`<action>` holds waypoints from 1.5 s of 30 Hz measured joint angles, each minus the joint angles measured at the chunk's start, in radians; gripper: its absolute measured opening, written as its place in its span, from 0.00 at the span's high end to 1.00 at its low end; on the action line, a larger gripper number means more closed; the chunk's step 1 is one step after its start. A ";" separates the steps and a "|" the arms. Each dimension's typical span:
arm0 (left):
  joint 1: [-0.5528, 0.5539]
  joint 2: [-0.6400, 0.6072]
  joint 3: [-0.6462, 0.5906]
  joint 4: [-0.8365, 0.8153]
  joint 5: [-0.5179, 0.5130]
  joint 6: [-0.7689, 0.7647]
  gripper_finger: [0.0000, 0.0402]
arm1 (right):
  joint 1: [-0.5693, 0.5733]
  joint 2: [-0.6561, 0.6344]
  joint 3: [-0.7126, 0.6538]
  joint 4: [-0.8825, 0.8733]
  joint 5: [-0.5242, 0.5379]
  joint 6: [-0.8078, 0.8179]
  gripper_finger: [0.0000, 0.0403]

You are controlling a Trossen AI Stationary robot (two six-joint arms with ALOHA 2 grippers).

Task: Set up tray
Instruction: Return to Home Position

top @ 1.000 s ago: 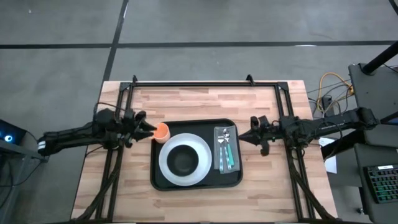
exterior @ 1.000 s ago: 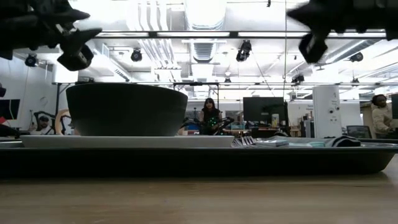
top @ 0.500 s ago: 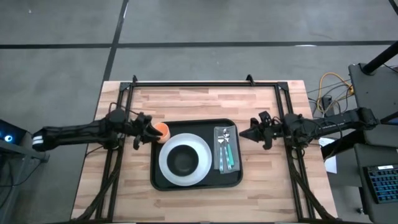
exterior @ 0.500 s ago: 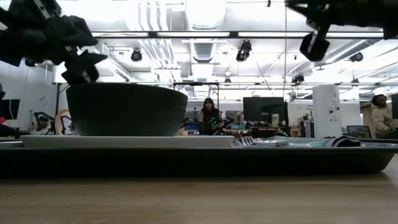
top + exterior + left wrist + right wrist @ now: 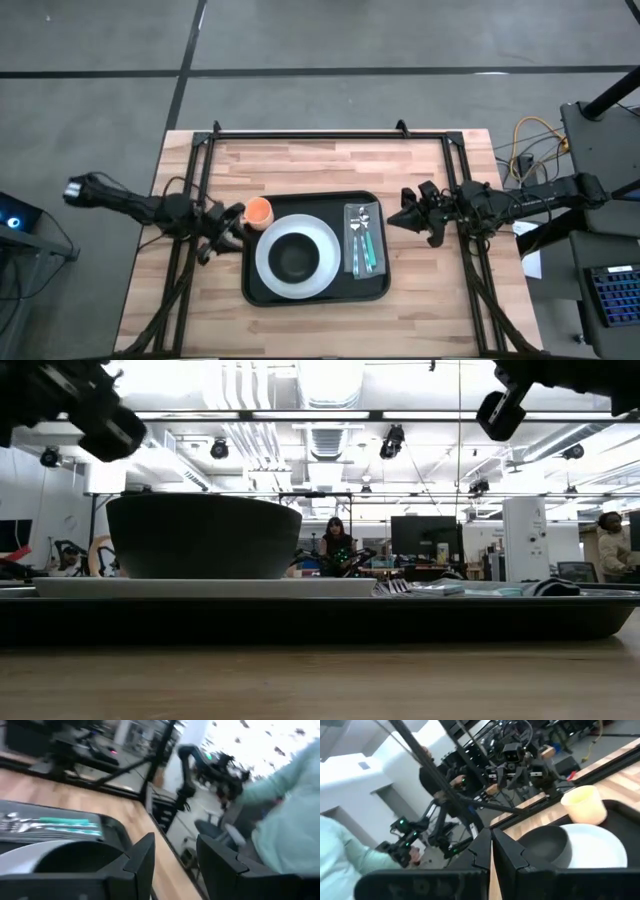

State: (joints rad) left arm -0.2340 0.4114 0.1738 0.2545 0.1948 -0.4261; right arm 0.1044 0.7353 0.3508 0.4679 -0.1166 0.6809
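The black tray (image 5: 376,292) lies mid-table. On it stand a white plate (image 5: 322,238) carrying a dark bowl (image 5: 296,258), an orange cup (image 5: 258,210) at the tray's far left corner, and a grey napkin (image 5: 350,258) with cutlery (image 5: 362,238). My left gripper (image 5: 236,222) hovers open just left of the cup, over the tray's left rim, with nothing between its fingers (image 5: 142,857). My right gripper (image 5: 395,218) hangs shut above the tray's right rim, pointing level toward the cup (image 5: 583,804).
A black metal frame (image 5: 300,132) runs along the table's far edge and down both sides under the arms. Bare wood (image 5: 320,165) lies between the frame and the tray. Cables (image 5: 520,150) and equipment sit off the right edge. People show in the room behind.
My left arm has swung toward the table's near edge, and its gripper has drawn back from the orange cup, still open. The cup stays standing on the tray.
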 joint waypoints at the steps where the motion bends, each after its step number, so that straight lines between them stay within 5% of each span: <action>1: -0.040 0.000 -0.001 -0.001 -0.023 0.023 0.69 | 0.000 0.000 0.000 0.000 -0.008 0.000 0.98; 8: -0.179 -0.008 -0.069 0.023 -0.278 0.023 0.69 | 0.000 0.000 0.022 0.003 -0.080 -0.060 0.98; 16: -0.188 -0.118 -0.159 0.111 -0.286 0.121 0.69 | 0.000 0.001 0.026 0.001 -0.079 -0.055 0.98; 33: -0.193 -0.359 -0.163 -0.019 -0.274 0.208 0.69 | 0.000 -0.009 0.033 0.044 -0.082 -0.138 0.98; 39: -0.193 -0.407 -0.164 -0.044 -0.274 0.207 0.69 | -0.009 -0.042 0.005 0.319 -0.408 -0.226 0.98; 45: -0.193 -0.405 -0.164 -0.041 -0.273 0.171 0.69 | 0.060 -0.082 -0.026 0.291 -0.412 -0.173 0.98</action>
State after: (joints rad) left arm -0.4271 0.0061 0.0101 0.2133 -0.0780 -0.2548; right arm 0.1646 0.6536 0.3252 0.7594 -0.5290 0.5082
